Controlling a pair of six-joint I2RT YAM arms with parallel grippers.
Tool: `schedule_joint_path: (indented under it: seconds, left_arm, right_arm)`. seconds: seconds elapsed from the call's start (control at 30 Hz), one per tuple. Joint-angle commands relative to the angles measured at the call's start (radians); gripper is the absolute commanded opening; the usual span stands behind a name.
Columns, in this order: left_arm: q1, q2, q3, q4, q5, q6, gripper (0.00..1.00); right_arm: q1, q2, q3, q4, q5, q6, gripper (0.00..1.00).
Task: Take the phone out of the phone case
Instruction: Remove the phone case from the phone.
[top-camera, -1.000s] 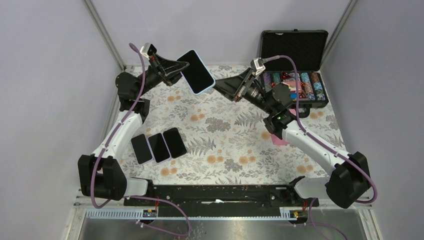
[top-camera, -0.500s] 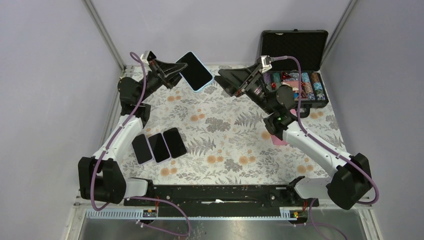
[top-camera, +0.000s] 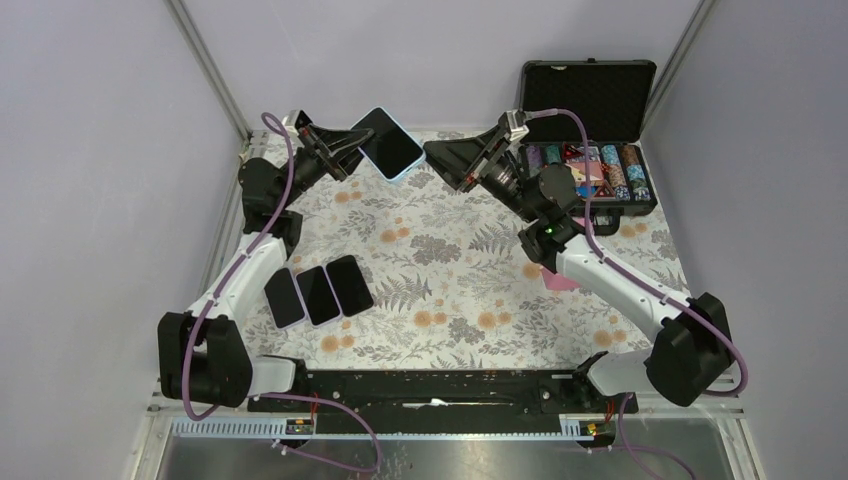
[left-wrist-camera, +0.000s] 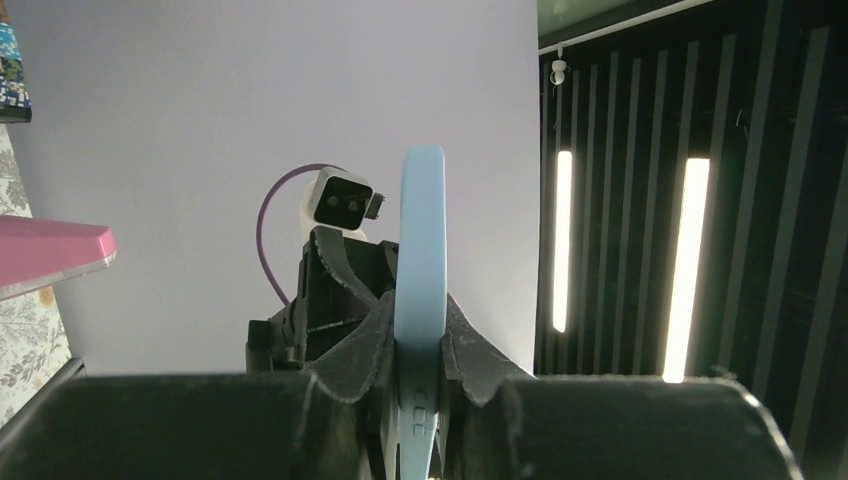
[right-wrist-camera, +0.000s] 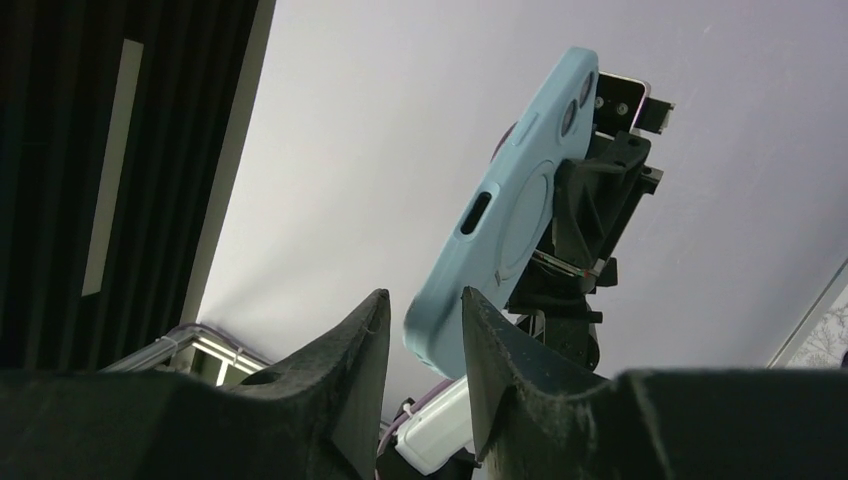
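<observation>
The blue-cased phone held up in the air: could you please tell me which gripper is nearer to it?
Left. The left gripper is clamped on the phone at its edge, holding it aloft. The right gripper sits at its opposite corner, jaws apart; contact cannot be told.

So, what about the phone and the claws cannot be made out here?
- Phone screen: the left wrist view shows only the case edge-on.
- Whether the right claw touches the case: that corner shows in the gap between its fingers, right wrist view.
- Black box contents: too small, top view.
</observation>
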Motion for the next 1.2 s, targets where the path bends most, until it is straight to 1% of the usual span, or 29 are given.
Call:
schedule_joint_path:
  seconds: [0.0, 0.1, 0.2, 0.37, 0.5, 0.63, 0.8, 0.93, 1.17]
  left_arm:
    - [0.002, -0.023, 0.006, 0.106, -0.054, -0.037, 0.0]
    - [0.002, -0.021, 0.0, 0.122, -0.062, -0.053, 0.0]
    - [0.002, -0.014, 0.001, 0.147, -0.069, -0.086, 0.0]
    - [-0.004, -0.031, -0.01, 0.15, -0.09, -0.149, 0.0]
    - [-0.023, -0.038, -0.02, 0.158, -0.103, -0.209, 0.0]
    - [-0.037, -0.026, -0.035, 0.223, -0.132, -0.265, 0.0]
    - [-0.045, 0.001, -0.045, 0.356, -0.199, -0.34, 0.0]
    - [-0.046, 0.005, -0.036, 0.359, -0.214, -0.341, 0.0]
    - [-0.062, -0.007, -0.042, 0.329, -0.227, -0.34, 0.0]
  right_arm:
    - [0.019, 0.015, 0.042, 0.057, -0.03, 0.036, 0.39]
    - [0.026, 0.026, 0.039, 0.072, -0.027, 0.051, 0.37]
    - [0.029, 0.043, 0.03, 0.116, -0.021, 0.08, 0.26]
    - [0.031, 0.095, 0.036, 0.235, -0.01, 0.155, 0.07]
    - [0.043, 0.125, 0.051, 0.256, -0.011, 0.178, 0.0]
    - [0.054, 0.141, 0.027, 0.251, -0.012, 0.199, 0.0]
    - [0.065, 0.19, -0.036, 0.326, 0.025, 0.32, 0.0]
    - [0.077, 0.224, -0.052, 0.384, 0.049, 0.388, 0.0]
    - [0.083, 0.234, -0.054, 0.382, 0.051, 0.408, 0.0]
